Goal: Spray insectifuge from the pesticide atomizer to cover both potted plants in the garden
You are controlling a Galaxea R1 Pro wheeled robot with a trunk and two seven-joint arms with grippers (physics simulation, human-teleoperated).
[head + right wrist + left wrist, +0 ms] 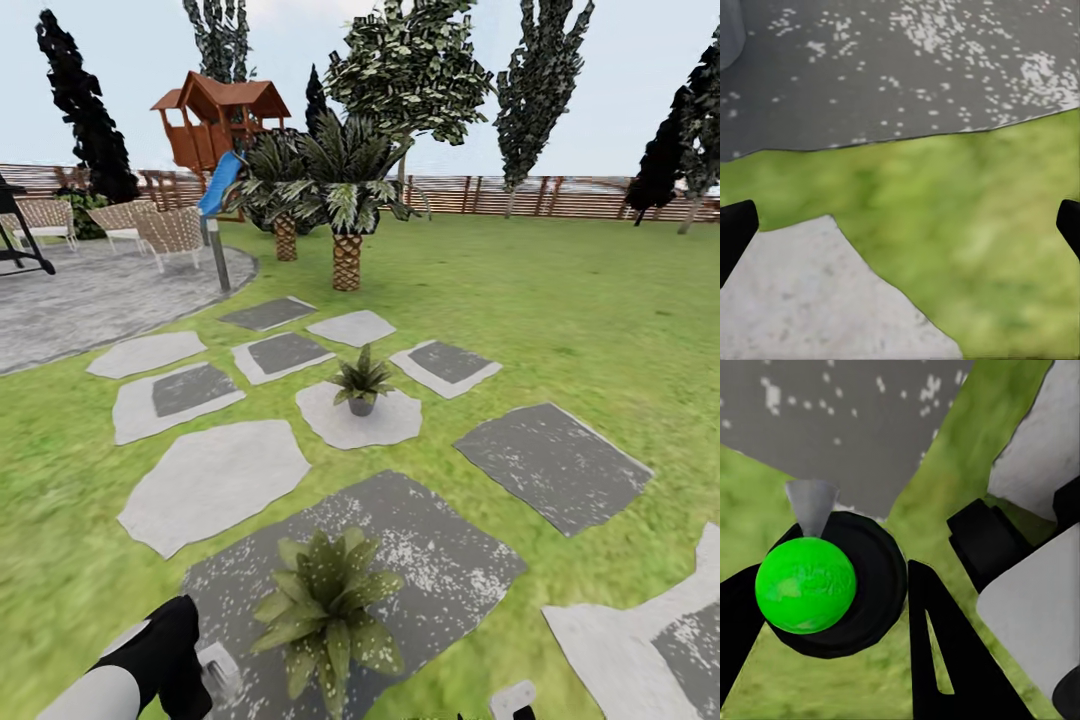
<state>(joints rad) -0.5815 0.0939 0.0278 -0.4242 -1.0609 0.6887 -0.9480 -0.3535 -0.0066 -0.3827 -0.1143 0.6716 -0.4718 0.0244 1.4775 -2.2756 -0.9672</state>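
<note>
Atomizer (832, 585) already picked up: gripped in the left end effector (832, 607), seen end-on over lawn beside a dark stone (832, 427). Right end effector (900, 225) spread wide, nothing held. Near plant (325, 605) already sprayed; only far plant (361, 383) remains to be sprayed, it is judged.

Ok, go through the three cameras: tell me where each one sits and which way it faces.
Head view: high on the robot, facing forward and down over two potted plants toward the fence; left arm at the bottom.
Left wrist view: along the left gripper, holding the atomizer, down at lawn.
Right wrist view: down between the right gripper's fingertips.
Shared: the speckled dark stone.
</note>
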